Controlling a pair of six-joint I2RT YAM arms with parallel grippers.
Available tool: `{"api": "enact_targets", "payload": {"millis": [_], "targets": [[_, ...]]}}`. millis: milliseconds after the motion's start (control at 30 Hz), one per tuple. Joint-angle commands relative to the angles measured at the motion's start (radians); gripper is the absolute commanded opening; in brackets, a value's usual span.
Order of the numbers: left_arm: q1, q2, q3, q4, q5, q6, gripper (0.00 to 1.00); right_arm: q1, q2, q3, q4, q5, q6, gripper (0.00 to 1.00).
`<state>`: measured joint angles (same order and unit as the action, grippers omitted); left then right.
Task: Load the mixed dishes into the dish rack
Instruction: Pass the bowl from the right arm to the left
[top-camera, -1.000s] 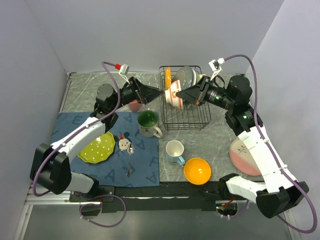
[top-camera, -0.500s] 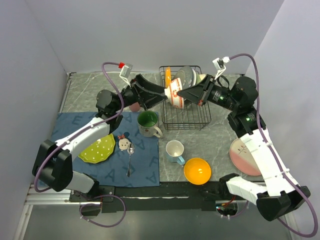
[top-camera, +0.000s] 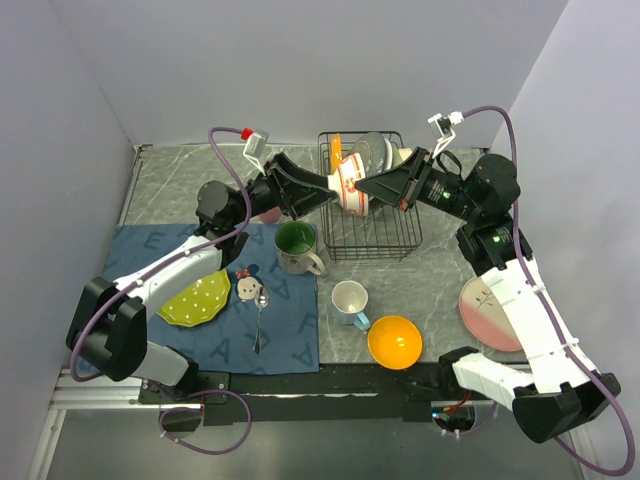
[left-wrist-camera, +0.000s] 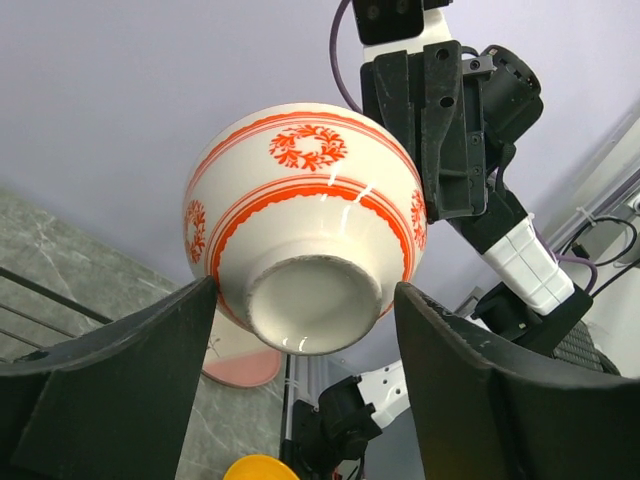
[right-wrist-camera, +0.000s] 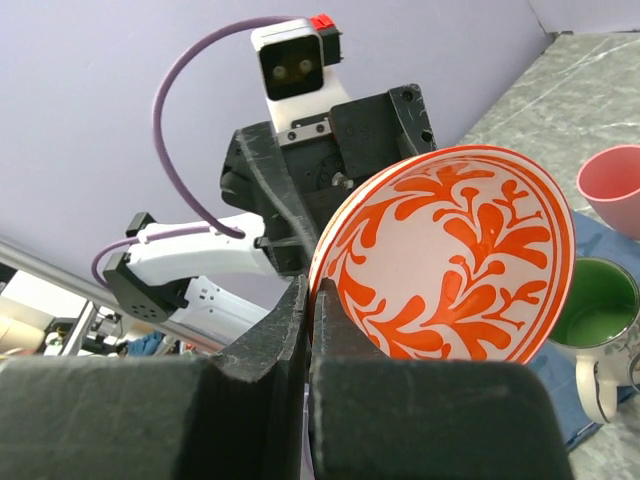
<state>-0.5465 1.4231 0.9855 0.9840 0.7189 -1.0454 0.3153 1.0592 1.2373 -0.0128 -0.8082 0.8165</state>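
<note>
My right gripper (top-camera: 364, 188) is shut on the rim of a cream bowl with a red-orange pattern (top-camera: 349, 187) and holds it on its side above the left part of the black wire dish rack (top-camera: 378, 238). The right wrist view shows the bowl's patterned inside (right-wrist-camera: 450, 260) pinched at my right gripper (right-wrist-camera: 309, 292). My left gripper (top-camera: 326, 187) is open, one finger on each side of the bowl's foot (left-wrist-camera: 312, 305). An orange plate (top-camera: 336, 155) and a grey plate (top-camera: 370, 152) stand in the rack.
On the blue mat (top-camera: 150, 250) lie a lime-green plate (top-camera: 193, 296), a small dish (top-camera: 247, 288), a spoon (top-camera: 260, 318) and a green mug (top-camera: 296, 245). A pink cup (top-camera: 268, 211), a white mug (top-camera: 350, 300), an orange bowl (top-camera: 394, 341) and a pink plate (top-camera: 488, 305) sit on the table.
My left gripper has moved a little right at the bowl's foot. My right gripper has raised the bowl a little.
</note>
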Motion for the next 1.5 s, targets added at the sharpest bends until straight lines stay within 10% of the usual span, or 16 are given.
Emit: {"api": "enact_targets", "payload": {"millis": [0,300,667,1100,1467], "targets": [[-0.009,0.014,-0.002,0.068,-0.01,-0.027,0.73,-0.007,-0.022,0.005,0.126,-0.016,0.021,0.0],[-0.009,0.014,0.001,0.027,-0.045,-0.015,0.84,-0.008,-0.005,-0.016,0.103,-0.02,0.019,0.0],[-0.009,0.005,-0.005,-0.004,-0.052,0.016,0.65,-0.008,0.004,-0.004,0.044,-0.049,-0.002,0.0],[-0.009,0.026,-0.019,-0.047,-0.03,0.028,0.01,-0.007,0.059,0.002,-0.061,-0.071,-0.045,0.01],[-0.01,0.01,-0.001,-0.258,-0.127,0.13,0.01,-0.008,0.073,-0.025,-0.092,-0.003,-0.08,0.49]]}}
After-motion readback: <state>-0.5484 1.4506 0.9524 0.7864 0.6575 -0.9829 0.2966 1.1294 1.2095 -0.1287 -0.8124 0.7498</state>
